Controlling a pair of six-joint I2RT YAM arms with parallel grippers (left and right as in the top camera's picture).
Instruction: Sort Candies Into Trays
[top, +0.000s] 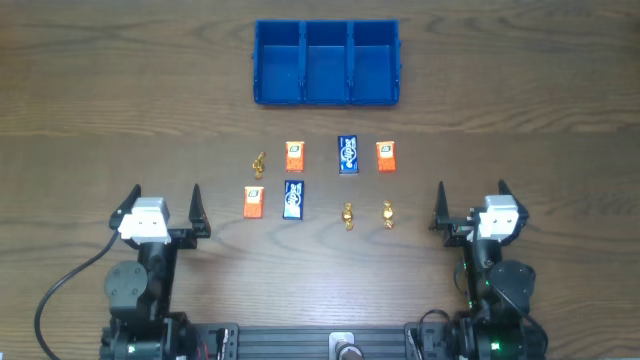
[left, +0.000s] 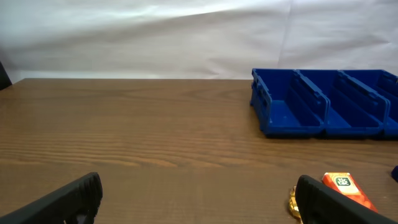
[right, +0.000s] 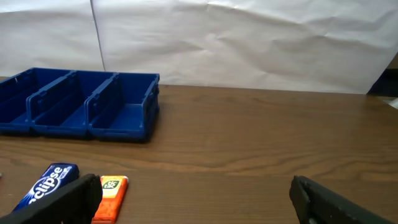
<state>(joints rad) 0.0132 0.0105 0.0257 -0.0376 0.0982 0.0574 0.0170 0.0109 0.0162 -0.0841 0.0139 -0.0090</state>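
Nearest the arm bases, the left tool (top: 166, 200) stood over the wooden desk (top: 90, 120) with its fingers spread wide and nothing between them. In the left wrist view the two dark fingers sat at opposite sides with bare wood between. The right tool (top: 472, 198) stood on the other side in the same way, fingers wide apart and holding nothing. Both tools were well apart from the candies, which lay on the desk between them in two loose rows.

In the nearer row, from left to right, lay the near orange pack (top: 254, 202) and the near blue pack (top: 293, 200) just beside it. Then, after a gap, came the inner gold candy (top: 348, 215) and the outer gold candy (top: 387, 213). None of these four touched another.

The farther row began at the left with the far gold candy (top: 258, 165). Beside it lay the far-left orange pack (top: 294, 155), then the far blue pack (top: 348, 155) and the far-right orange pack (top: 386, 156). The far blue pack lay lengthwise, pointing up the desk, straight beyond the inner gold candy. The far-right orange pack lay straight beyond the outer gold candy.

Farthest off, well beyond both rows, sat the blue tray (top: 327, 97). It was divided into three side-by-side compartments, and its long side faced the arms. All eight candies lay on the desk outside it.
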